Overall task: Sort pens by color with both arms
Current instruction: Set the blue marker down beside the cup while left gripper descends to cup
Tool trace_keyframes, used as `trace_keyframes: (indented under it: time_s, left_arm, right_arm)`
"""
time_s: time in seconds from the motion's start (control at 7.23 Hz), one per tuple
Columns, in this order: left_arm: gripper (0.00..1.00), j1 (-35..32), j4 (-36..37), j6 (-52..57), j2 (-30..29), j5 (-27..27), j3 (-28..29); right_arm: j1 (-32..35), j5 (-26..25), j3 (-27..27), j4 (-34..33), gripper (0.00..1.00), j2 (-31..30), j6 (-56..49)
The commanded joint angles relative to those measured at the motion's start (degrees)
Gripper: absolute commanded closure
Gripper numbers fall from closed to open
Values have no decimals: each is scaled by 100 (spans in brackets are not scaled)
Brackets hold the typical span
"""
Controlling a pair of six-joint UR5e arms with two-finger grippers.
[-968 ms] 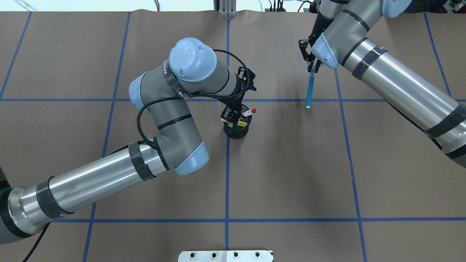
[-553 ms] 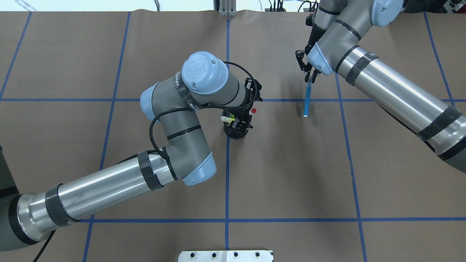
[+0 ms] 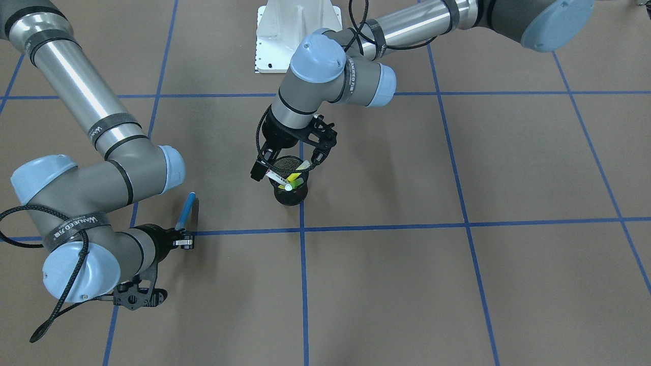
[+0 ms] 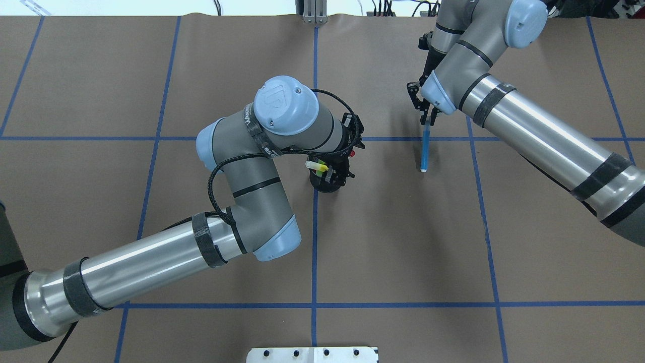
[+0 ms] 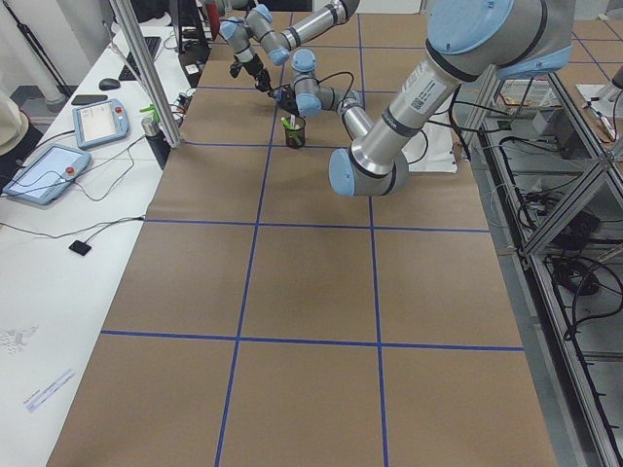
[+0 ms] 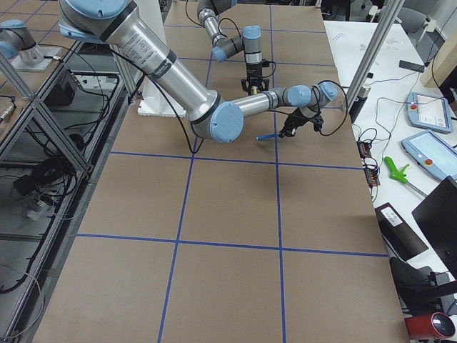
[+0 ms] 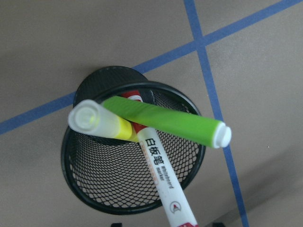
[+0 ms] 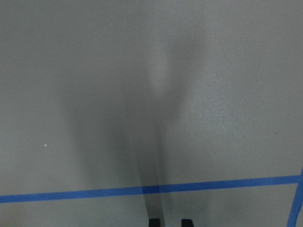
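Mesh cup [image 7: 109,189], black, on the centre tape line [image 4: 314,242]: holds yellow pen [image 4: 316,165], lime green pen [image 7: 161,120] and white pen with red ends [image 7: 161,163], all leaning on the rim.

Left gripper [image 4: 337,175]: jaws spread, nothing gripped. It has shifted right across the cup over the last second, and the white pen's upper end now runs out between its fingertips. Judged: lining up the next pick.

Blue pen [image 4: 425,148], further out to the right: pinched at one end by right gripper [image 4: 428,118] and drawn closer to the robot, seemingly lower over the table [image 4: 403,242]. Judged: about to be laid down, the first colour sorted.
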Motion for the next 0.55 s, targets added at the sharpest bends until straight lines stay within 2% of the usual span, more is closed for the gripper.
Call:
trace_keyframes:
  time_s: [0.0, 0.14, 0.41]
  left_arm:
    - [39, -63, -8, 9, 25, 0, -50]
    - [39, -133, -17, 35, 25, 0, -50]
    - [39, -152, -26, 62, 94, -8, -50]
  right_arm:
    - [-8, -64, 9, 1, 20, -6, 52]
    - [-8, -72, 44, 53, 1, -6, 70]
    - [262, -55, 219, 10, 2, -49, 70]
